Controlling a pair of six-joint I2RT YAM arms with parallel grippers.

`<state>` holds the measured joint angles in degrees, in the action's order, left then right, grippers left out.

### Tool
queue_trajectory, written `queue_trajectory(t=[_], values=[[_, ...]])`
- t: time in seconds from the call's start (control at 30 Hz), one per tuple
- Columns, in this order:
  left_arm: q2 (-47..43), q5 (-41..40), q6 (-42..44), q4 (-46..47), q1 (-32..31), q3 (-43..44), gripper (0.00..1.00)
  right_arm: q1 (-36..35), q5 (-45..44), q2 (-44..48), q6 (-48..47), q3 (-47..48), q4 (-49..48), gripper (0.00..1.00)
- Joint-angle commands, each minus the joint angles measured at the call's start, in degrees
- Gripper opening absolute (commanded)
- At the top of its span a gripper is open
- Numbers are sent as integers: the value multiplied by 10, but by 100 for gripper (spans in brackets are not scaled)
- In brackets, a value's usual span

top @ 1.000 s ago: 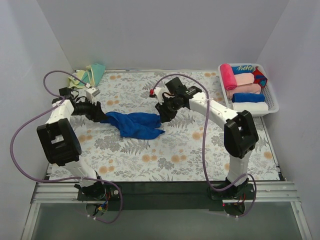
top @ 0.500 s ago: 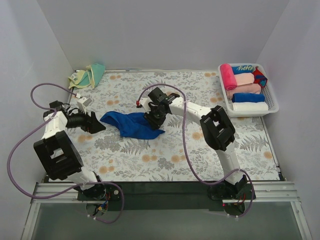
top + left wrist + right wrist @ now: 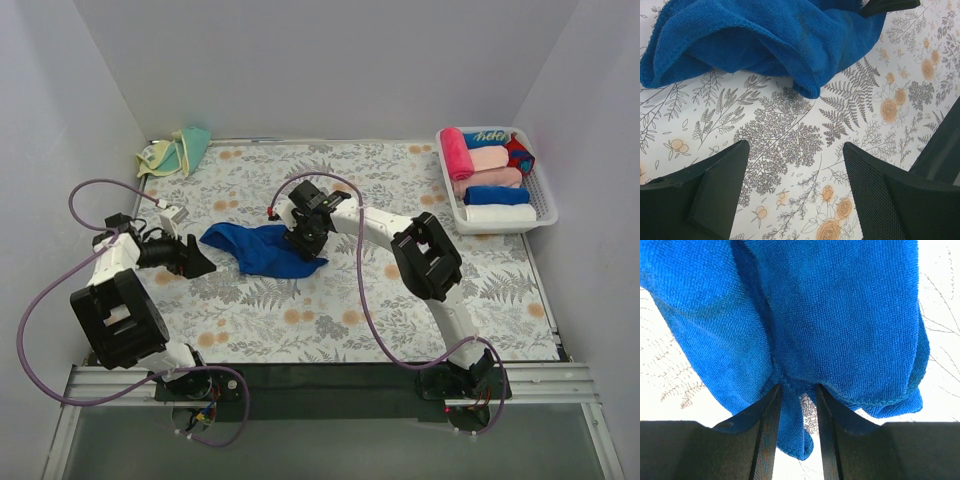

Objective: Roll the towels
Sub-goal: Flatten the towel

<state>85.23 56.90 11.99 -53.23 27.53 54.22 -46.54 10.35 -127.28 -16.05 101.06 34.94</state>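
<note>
The royal blue towel (image 3: 258, 250) lies crumpled on the flowered tablecloth, left of centre. My right gripper (image 3: 302, 240) is at its right end; in the right wrist view the fingers (image 3: 771, 430) are nearly closed on a fold of the blue towel (image 3: 840, 310). My left gripper (image 3: 203, 263) is open and empty, just left of the towel and apart from it. In the left wrist view the left gripper (image 3: 795, 165) hovers over bare cloth with the blue towel (image 3: 765, 35) ahead. The pale yellow towel with teal (image 3: 176, 152) lies bunched at the back left corner.
A white basket (image 3: 543, 192) at the back right holds several rolled towels: pink, peach, blue, white. Grey walls close in the back and both sides. The arm bases and purple cables stand along the near edge.
My left gripper let go of the towel's left end and drew back toward the near left. My right gripper moved left holding the towel, which bunched up shorter.
</note>
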Motion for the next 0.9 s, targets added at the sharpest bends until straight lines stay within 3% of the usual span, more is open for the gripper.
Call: queue_trajectory(t=[0.0, 0.3, 0.47, 0.73, 0.87], values=[[-24, -4, 3, 13, -1, -9, 71, -6, -31, 16, 10, 19, -16, 34], [-32, -7, 4, 16, -1, -25, 71, -50, -129, 76, -19, -34, -80, 37], [-38, -7, -2, 19, -2, -28, 71, -64, -151, 64, -39, -37, -94, 40], [-31, -8, 5, 12, -2, -17, 71, -65, -173, 60, -73, -65, -94, 39], [-31, -4, 5, 16, -1, -21, 71, -65, -169, 83, -82, -88, -102, 33]])
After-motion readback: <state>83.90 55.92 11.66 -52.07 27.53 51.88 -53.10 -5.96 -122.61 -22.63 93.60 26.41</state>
